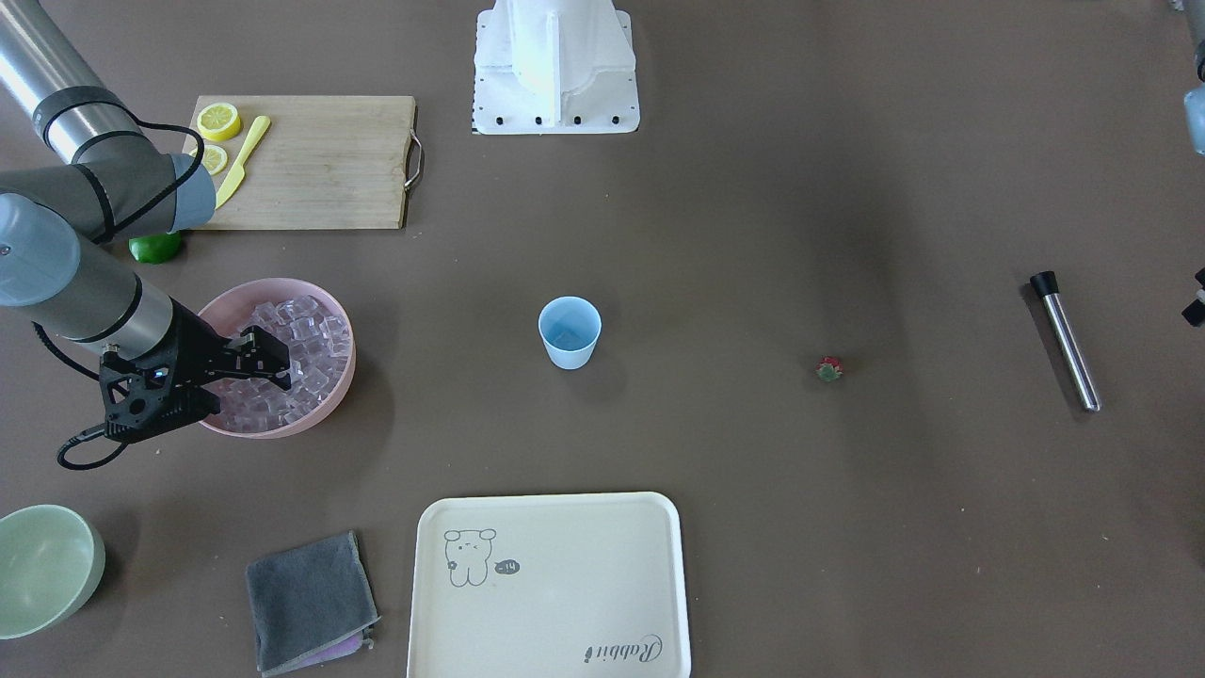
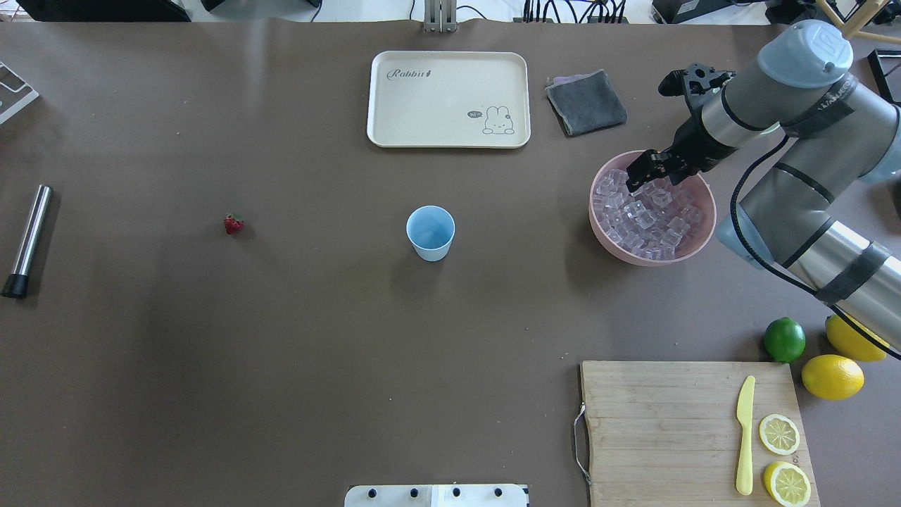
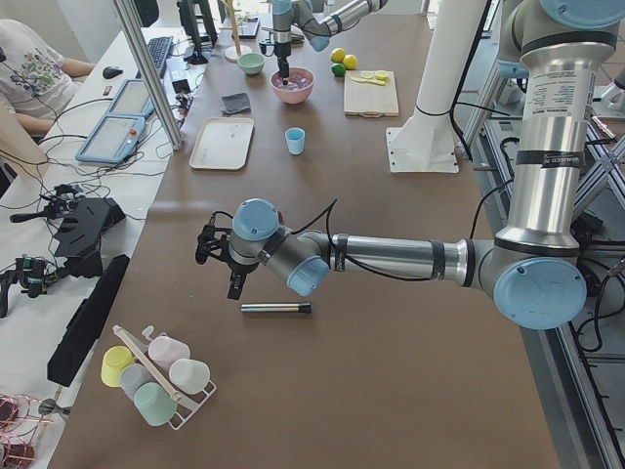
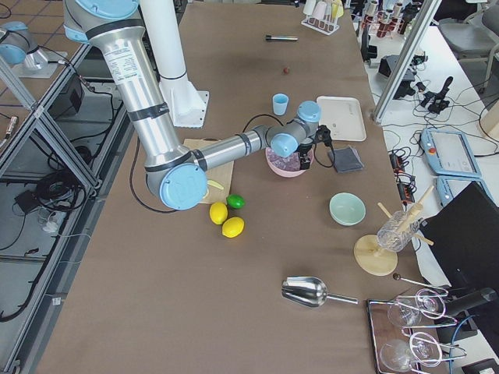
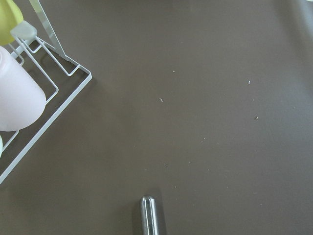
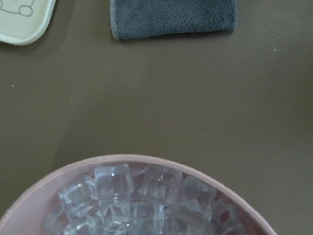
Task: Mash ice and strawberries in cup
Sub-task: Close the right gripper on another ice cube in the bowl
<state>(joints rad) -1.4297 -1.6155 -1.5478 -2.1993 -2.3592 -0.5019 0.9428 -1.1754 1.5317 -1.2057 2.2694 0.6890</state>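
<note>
The light-blue cup [image 2: 430, 232] stands upright mid-table, also in the front view [image 1: 570, 332]. The tiny red strawberry [image 2: 234, 224] lies alone on the table on the robot's left. The ice [image 2: 644, 222] is heaped in a pink bowl [image 2: 605, 239]. My right gripper [image 2: 644, 176] hangs over the far side of that bowl, just above the cubes, and looks open and empty [image 1: 273, 365]. Its wrist view shows ice [image 6: 142, 196] but no fingers. My left gripper [image 3: 232, 283] hovers above a steel muddler [image 3: 276, 308]. It is open.
A cream tray [image 2: 448, 98] and a grey cloth [image 2: 586, 102] lie at the far side. A cutting board [image 2: 654, 422] holds lemon slices and a yellow knife, with a lime [image 2: 784, 339] and lemons [image 2: 832, 377] beside it. A pale green bowl [image 1: 47, 565] and a rack of cups [image 3: 156, 376] stand at the table's ends.
</note>
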